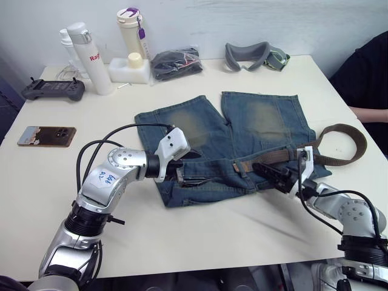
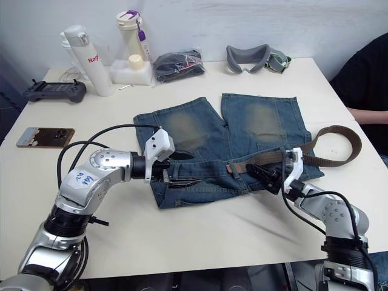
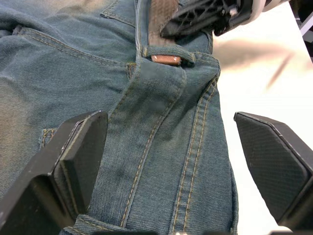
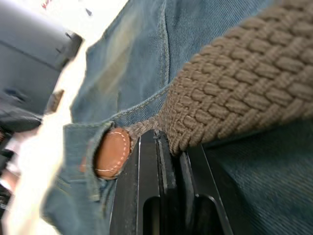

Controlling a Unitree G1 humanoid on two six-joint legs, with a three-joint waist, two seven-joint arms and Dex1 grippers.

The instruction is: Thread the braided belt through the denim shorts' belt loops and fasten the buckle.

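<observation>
1. The denim shorts (image 1: 242, 136) are blue with faded yellowish patches on both legs and tan stitching along the seams.
2. The braided belt (image 1: 342, 145) is brown in a woven plait pattern; its tip (image 4: 111, 152) is smooth orange-brown leather with pale stitching.
3. Both pincers, left (image 1: 188, 176) and right (image 1: 270, 174), have black fingers on white mounts, with silver arms behind.
4. The desk (image 1: 200, 236) is plain cream.
5. At the back stand a white bottle (image 1: 91, 57) with red lettering, a cream bottle (image 1: 132, 33) with a purple lid, grey goggles (image 1: 254, 56) and a black bundle (image 1: 176, 63).
</observation>
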